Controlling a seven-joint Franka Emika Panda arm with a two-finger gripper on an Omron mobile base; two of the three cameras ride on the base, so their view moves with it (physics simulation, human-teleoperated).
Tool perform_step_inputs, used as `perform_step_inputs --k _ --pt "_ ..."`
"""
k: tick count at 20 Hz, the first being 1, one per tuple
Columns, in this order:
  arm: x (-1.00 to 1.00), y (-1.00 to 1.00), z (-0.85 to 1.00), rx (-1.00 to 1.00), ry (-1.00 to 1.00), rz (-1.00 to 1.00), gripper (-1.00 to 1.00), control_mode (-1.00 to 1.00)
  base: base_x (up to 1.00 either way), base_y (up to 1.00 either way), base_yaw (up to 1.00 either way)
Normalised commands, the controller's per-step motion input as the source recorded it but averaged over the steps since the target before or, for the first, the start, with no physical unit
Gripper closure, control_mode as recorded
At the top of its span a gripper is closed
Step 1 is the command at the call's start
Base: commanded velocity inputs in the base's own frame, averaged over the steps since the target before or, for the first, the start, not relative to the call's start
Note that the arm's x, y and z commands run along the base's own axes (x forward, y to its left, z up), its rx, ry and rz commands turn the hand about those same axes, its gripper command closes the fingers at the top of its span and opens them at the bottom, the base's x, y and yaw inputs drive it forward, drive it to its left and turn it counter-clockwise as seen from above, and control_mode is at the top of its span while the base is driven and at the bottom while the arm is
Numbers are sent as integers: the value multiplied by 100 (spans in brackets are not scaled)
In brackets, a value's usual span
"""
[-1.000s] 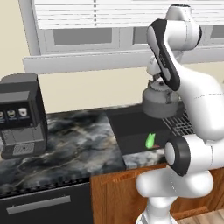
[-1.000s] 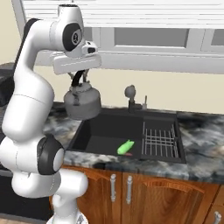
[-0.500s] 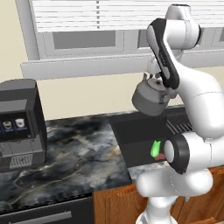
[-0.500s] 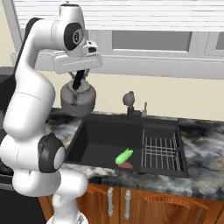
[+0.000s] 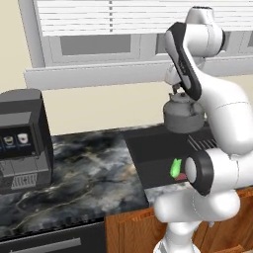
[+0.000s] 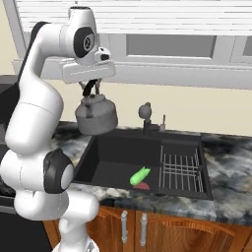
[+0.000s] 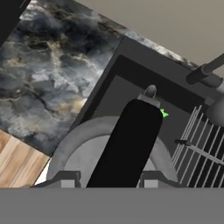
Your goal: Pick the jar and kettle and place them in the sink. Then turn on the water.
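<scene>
My gripper [image 6: 91,84] is shut on the arched black handle [image 7: 131,140] of the grey metal kettle [image 6: 96,115]. The kettle [image 5: 184,116] hangs upright in the air over the back left part of the black sink [image 6: 115,162]. In the hand view the kettle's grey body [image 7: 83,153] sits right below the gripper [image 7: 109,179]. A small green jar [image 6: 140,175] lies on its side on the sink floor, also seen from the left as the jar [image 5: 174,168]. No water is in view at the dark faucet [image 6: 145,112].
A wire grid rack [image 6: 181,167] fills the sink's right side. A black coffee machine [image 5: 22,138] stands at the left on the marble counter [image 5: 84,168]. A window sill and wall run behind the sink. Wooden cabinet doors [image 6: 147,229] sit below.
Both base views have shifted a little. The kettle stays in my grip; it has dipped slightly and moved a bit to the right over the sink since half a second ago.
</scene>
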Motion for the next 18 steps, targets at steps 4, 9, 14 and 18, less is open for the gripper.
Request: perform_step_inputs --k 4,9,14,18 --pt "39 0 -35 0 0 0 100 -100 0 0 0" --pt "28 0 -58 0 0 0 100 -100 0 0 0" --pt "26 0 -53 0 0 0 100 -100 0 0 0" --pt "16 0 -51 0 0 0 100 -100 0 0 0"
